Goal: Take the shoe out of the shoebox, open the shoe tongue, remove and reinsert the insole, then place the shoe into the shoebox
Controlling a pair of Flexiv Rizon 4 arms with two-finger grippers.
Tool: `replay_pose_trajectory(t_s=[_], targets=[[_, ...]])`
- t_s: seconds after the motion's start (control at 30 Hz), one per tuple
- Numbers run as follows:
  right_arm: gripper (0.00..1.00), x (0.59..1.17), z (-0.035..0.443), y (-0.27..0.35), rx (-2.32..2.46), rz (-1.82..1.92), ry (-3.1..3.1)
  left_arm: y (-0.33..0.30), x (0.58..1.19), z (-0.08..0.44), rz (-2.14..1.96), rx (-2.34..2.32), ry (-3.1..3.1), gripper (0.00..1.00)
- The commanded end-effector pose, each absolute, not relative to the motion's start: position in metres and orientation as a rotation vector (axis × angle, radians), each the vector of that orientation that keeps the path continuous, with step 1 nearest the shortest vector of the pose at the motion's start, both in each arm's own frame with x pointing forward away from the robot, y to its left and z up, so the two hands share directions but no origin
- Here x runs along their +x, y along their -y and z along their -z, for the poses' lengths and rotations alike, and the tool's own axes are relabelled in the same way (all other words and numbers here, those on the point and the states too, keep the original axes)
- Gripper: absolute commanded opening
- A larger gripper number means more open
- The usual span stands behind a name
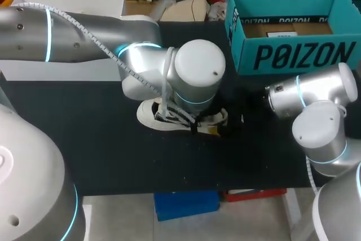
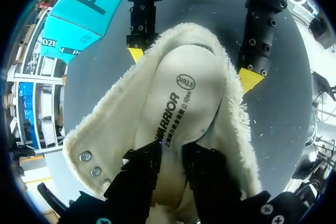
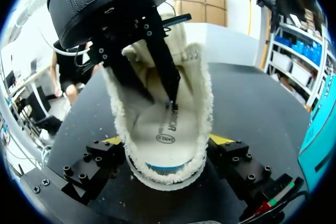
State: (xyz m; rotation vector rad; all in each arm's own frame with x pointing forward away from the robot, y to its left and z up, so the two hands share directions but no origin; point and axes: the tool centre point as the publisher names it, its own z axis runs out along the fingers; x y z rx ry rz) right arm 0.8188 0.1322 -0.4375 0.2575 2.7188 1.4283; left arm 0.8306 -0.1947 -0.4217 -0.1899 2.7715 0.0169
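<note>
A cream fleece-lined shoe (image 1: pixel 151 114) lies on the black table mat, mostly hidden under my left wrist in the head view. My left gripper (image 2: pixel 172 153) reaches down into the shoe's (image 2: pixel 105 129) mouth, its black fingers (image 2: pixel 137 174) a narrow gap apart, tips resting on the printed insole (image 2: pixel 184 93). My right gripper (image 3: pixel 167 145) straddles the heel of the shoe (image 3: pixel 157 171), one yellow-tipped finger (image 3: pixel 113 141) against each side of the fleece collar. From the right wrist view the left gripper (image 3: pixel 157 100) stands over the insole (image 3: pixel 165 128).
The open teal shoebox (image 1: pixel 293 55) stands at the back right of the mat, also seen beyond the shoe from the left wrist (image 2: pixel 79 19). A white box (image 1: pixel 67 4) sits at the back left.
</note>
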Motion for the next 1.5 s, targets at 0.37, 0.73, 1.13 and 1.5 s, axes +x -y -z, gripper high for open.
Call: replay_pose_trajectory(t_s=[0.37,0.73,1.13,1.5], targets=[[0.0,0.818,0.441,-0.132,0.259,-1.426,-2.722,0.187,0.863,0.494,0.062,-0.096,-2.561,0.25],[0.0,0.818,0.441,-0.132,0.259,-1.426,-2.722,0.184,0.88,0.493,0.084,-0.249,-2.427,0.22],[0.0,0.818,0.441,-0.132,0.259,-1.426,-2.722,0.185,0.888,0.489,0.097,-0.338,-2.499,0.0],[0.0,0.818,0.441,-0.132,0.259,-1.426,-2.722,0.186,0.875,0.453,0.193,-0.399,-2.638,0.0]])
